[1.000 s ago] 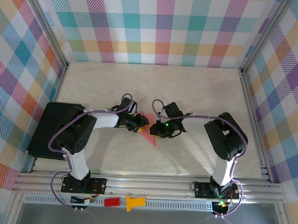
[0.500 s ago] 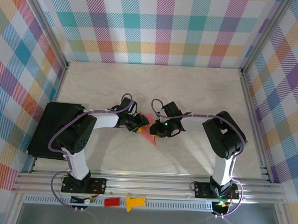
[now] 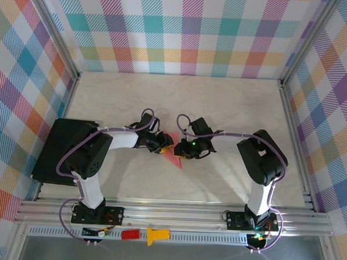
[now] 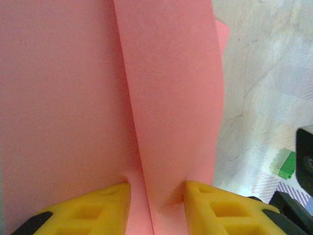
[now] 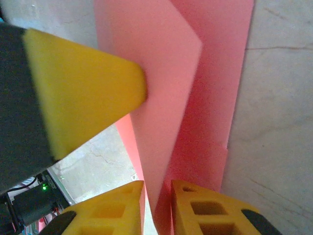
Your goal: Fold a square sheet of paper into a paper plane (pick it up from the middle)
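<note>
From above, one red block and one yellow piece sit on the near rail, then one black box at the left and two arms meeting mid-desk over one folded pink paper, grips too small to read there. Left wrist view is clearer: left tool part open on the paper, astride a flap's edge, both yellow fingers denting it. Right wrist view: right tool part open around a flap edge, one left-tool finger pressed on that flap beyond.

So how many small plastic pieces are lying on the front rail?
2: a red block and, just right of it, a yellow piece, both near the middle of the rail.
</note>
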